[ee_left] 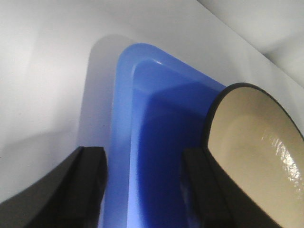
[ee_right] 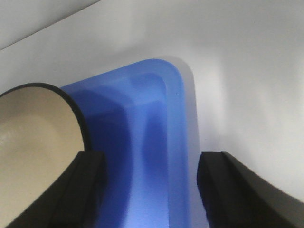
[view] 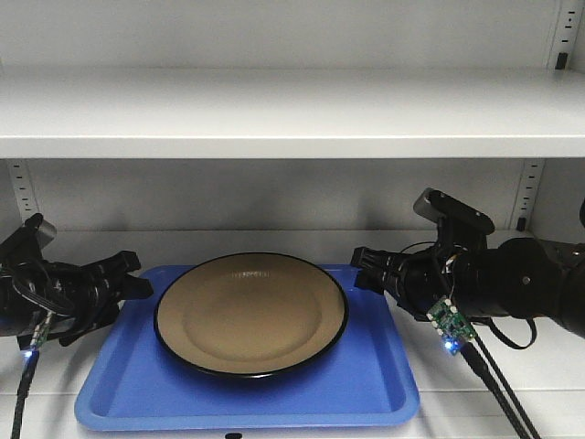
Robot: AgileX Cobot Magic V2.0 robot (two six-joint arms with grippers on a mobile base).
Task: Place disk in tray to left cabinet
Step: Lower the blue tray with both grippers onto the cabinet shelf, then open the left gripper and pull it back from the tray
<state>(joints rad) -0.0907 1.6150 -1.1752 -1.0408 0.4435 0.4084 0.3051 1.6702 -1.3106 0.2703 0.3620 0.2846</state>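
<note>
The tan disk (view: 251, 311) with its black rim lies in the blue tray (view: 366, 377), which rests on a shelf of the white left cabinet (view: 274, 240). At the tray's left edge my left gripper (view: 125, 280) is open, and in the left wrist view (ee_left: 142, 159) the tray's rim (ee_left: 124, 142) runs between its jaws, with the disk (ee_left: 256, 142) just to the right. My right gripper (view: 369, 269) is open at the tray's right edge. The right wrist view shows this gripper (ee_right: 152, 161) straddling the rim (ee_right: 176, 142), the disk (ee_right: 33, 142) at its left.
An upper shelf (view: 274, 114) hangs low above the tray and both arms. Slotted side rails (view: 527, 187) with black pegs (view: 521, 222) flank the back wall. A small lit circuit board (view: 450, 322) and cables dangle from the right arm near the tray's front right corner.
</note>
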